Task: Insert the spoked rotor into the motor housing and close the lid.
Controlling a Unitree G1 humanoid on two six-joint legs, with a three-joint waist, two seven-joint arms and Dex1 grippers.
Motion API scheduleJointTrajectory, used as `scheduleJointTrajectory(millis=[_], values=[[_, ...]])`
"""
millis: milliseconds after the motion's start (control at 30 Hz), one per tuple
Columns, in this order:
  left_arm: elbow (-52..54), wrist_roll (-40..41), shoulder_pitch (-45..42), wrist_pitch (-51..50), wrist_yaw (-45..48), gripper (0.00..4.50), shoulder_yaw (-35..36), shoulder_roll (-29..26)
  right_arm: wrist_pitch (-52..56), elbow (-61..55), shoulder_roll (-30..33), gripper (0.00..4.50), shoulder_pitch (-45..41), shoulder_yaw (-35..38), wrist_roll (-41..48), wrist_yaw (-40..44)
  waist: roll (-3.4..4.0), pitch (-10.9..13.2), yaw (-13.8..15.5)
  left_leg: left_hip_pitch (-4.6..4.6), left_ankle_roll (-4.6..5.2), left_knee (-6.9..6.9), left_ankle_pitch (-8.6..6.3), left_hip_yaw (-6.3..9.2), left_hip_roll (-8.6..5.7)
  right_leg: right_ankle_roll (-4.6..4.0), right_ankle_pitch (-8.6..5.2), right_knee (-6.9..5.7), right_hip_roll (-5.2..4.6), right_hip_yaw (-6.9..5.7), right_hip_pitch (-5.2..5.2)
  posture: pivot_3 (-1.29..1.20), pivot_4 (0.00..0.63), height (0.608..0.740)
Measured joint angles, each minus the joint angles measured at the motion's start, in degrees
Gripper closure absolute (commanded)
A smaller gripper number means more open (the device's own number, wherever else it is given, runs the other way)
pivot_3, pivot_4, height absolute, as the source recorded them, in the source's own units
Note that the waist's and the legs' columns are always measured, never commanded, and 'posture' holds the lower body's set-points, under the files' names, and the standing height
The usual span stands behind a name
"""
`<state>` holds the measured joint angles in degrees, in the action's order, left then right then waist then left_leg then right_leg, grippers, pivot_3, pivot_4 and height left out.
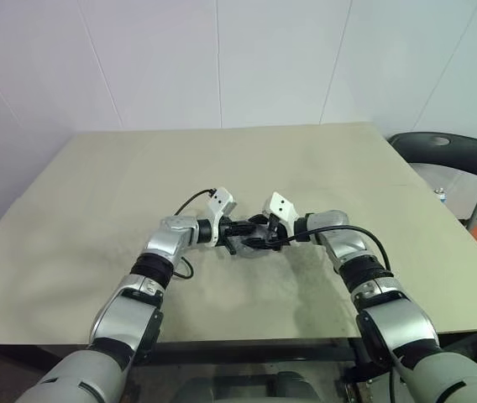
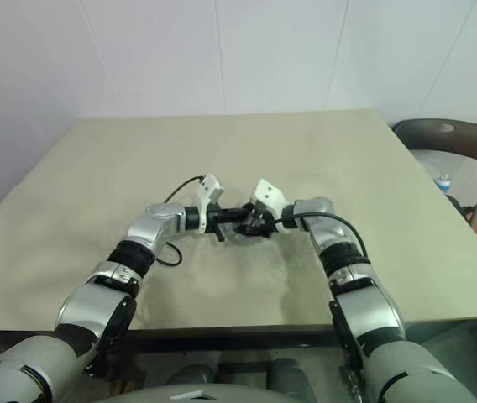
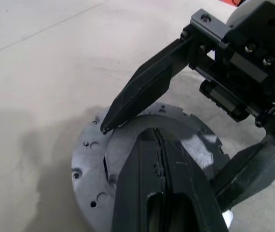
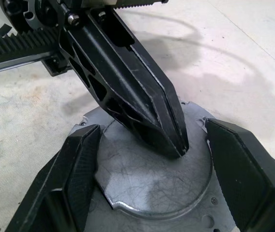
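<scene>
1. Left eye view: the two arms meet over the middle of the tan table [image 1: 87,210]. The left gripper [image 1: 237,232] and right gripper [image 1: 255,239] converge on one small round assembly [image 1: 251,245], lying flat on the table. One chair [image 1: 453,159] stands at the far right.
2. Left wrist view: the left gripper's two fingers [image 3: 161,183] are pressed together, empty, their tip resting over the round lid [image 3: 128,159]. The motor housing [image 3: 86,174] shows as a grey flange with small holes beneath it. The rotor cannot be seen; it is probably already inside.
3. Right wrist view: the right gripper's fingers [image 4: 74,169] stand apart, one on each side of the silver lid [image 4: 147,179], gripping it by its edges. The other gripper's closed tip [image 4: 169,135] presses on the lid's top.
4. Risk: if the closed tip pushes off-centre, the lid could tilt or skid, since the straddling fingers grip it only by its edges; the two grippers could also collide.
5. Count: one housing, one lid, two grippers.
</scene>
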<state>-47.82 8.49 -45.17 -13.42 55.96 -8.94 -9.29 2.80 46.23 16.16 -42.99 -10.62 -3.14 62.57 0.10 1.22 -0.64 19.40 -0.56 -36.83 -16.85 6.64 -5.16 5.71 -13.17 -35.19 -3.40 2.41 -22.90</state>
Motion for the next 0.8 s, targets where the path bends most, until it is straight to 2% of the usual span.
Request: scheduleJointTrajectory(millis=[533,600,667,700,800], values=[[-0.8,-2.2,-0.5,1.6,0.2,4.50,-0.3,-0.1,3.8,-2.1,0.1,1.40,0.2,0.0,0.7,-0.7,-0.06,-0.1,0.0,-0.02,0.07,-0.05,-0.04,0.00,-0.06,0.04,-0.02,0.01,-0.07,-0.01,0.06,0.00,0.000,0.740],[-0.9,-2.2,-0.5,1.6,0.1,4.50,-0.3,-0.1,4.0,-2.1,0.1,0.66,0.3,0.0,1.0,-1.0,-0.06,-0.1,0.0,-0.02,0.07,-0.08,-0.04,0.00,-0.06,0.04,-0.03,-0.02,-0.07,-0.01,0.07,0.00,0.000,0.740],[-1.1,-2.2,-0.5,1.8,0.1,4.50,-0.1,-0.1,5.5,-2.0,0.0,0.15,0.6,0.3,2.0,-0.5,-0.06,-0.1,0.0,-0.03,0.07,-0.14,-0.04,0.00,-0.05,0.04,-0.02,-0.04,-0.06,-0.02,0.09,0.00,0.000,0.740],[-1.2,-2.2,-0.4,1.8,0.1,4.50,0.0,-0.1,6.2,-2.4,0.0,0.03,0.7,0.2,2.2,0.2,-0.06,-0.1,-0.1,-0.04,0.07,-0.17,-0.04,0.00,-0.05,0.05,-0.02,-0.07,-0.06,-0.02,0.10,0.00,0.000,0.740],[-1.4,-2.3,-0.4,1.9,0.0,4.50,0.0,0.0,9.1,-3.4,0.1,0.03,0.5,0.1,2.2,0.3,-0.10,-0.1,0.0,-0.07,0.07,-0.22,-0.04,0.01,-0.05,0.05,-0.02,-0.13,-0.06,-0.02,0.15,0.00,0.000,0.740]])
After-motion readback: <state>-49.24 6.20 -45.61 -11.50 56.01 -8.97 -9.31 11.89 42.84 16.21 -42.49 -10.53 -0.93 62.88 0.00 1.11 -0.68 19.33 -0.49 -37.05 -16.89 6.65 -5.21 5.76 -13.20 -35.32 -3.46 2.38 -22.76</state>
